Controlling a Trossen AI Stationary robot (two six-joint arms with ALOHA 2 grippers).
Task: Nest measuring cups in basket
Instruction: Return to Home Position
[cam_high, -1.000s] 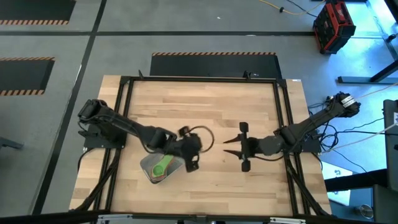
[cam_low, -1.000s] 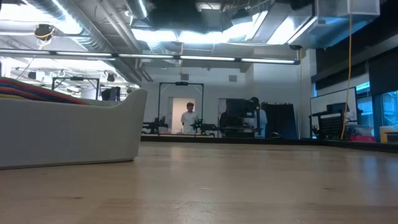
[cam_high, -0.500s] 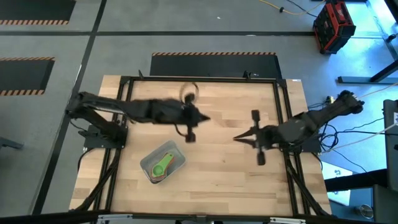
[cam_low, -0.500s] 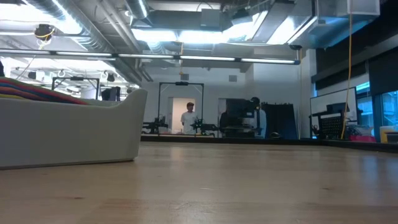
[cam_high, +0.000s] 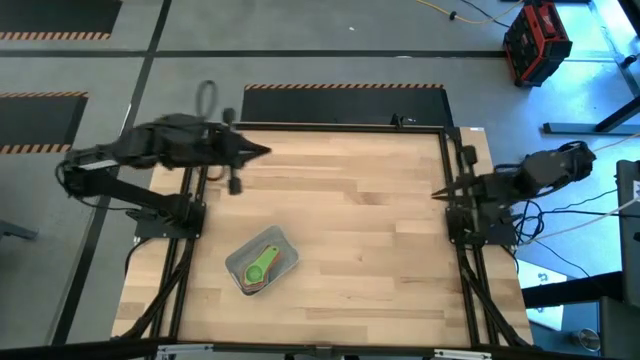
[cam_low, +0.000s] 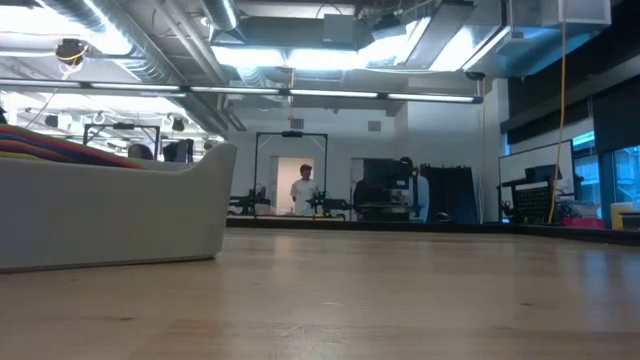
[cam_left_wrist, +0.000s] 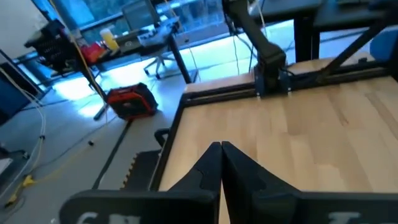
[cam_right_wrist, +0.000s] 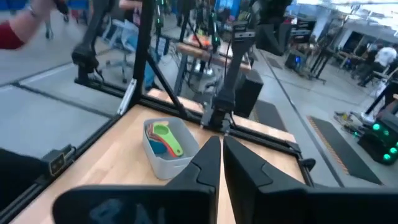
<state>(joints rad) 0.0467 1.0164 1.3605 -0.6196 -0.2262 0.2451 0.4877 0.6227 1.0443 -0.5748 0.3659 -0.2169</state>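
The pale grey-blue basket (cam_high: 262, 262) rests flat on the wooden table near its front left. The measuring cups lie stacked inside it, a green cup (cam_high: 262, 268) on top with orange and blue rims showing under it (cam_right_wrist: 160, 144). In the low view the basket's wall (cam_low: 110, 210) fills the left, coloured cup rims (cam_low: 40, 145) above it. My left gripper (cam_high: 264, 152) hangs shut and high over the table's far left corner. My right gripper (cam_high: 437, 193) is shut at the table's right edge. Both are far from the basket and hold nothing.
A black frame rail (cam_high: 320, 128) runs around the tabletop. The wooden surface (cam_high: 370, 230) between the two arms is bare. People stand in the room beyond the table (cam_low: 305, 190). A red case (cam_high: 535, 40) sits on the floor, off the table.
My left gripper has risen from beside the basket and swung back to the table's far left corner, staying shut. My right gripper has shut and drawn back from the table's middle to its right edge, rising. The basket and cups have stayed where they were.
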